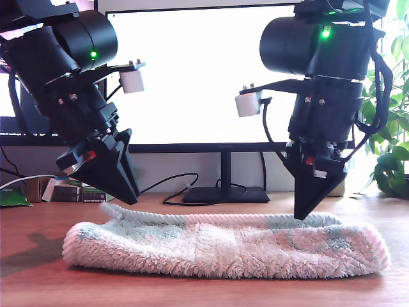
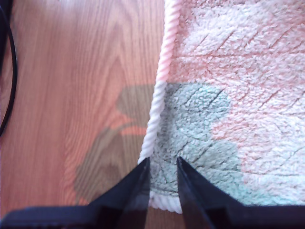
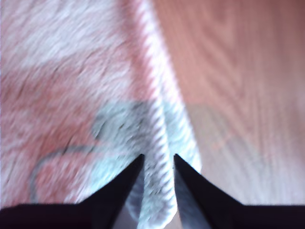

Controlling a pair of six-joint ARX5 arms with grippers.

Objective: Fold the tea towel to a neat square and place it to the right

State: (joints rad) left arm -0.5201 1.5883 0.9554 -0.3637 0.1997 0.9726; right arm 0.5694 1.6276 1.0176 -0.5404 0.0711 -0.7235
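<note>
**Both pincers at the towel's far hem, fold not finished**

My first pincer (image 2: 161, 179) has its jaws narrowly apart, straddling the corded hem at a mint-green corner of the tea towel (image 1: 223, 243); whether they actually bite the cord I cannot tell. My second pincer (image 3: 156, 171) is the same story: jaws a little apart with the twisted cord running between them, the picture blurred.

Which arm in the exterior view is which I cannot settle, since both wrist views show a near-identical green corner. There, one arm's tip sits at the hem toward the exterior view's left, the other's presses into the hem toward the exterior view's right.

The towel lies across the middle of the wooden worktop (image 1: 38, 281), a long, low, thick strip that looks doubled over lengthwise. I judge one fold made; it remains an oblong, so a square and the placing aside are still to do.

Only the exterior view shows the towel's whole length and thickness. Only the wrist views show the cord between the jaws and the bare wood just beside the hem.
</note>
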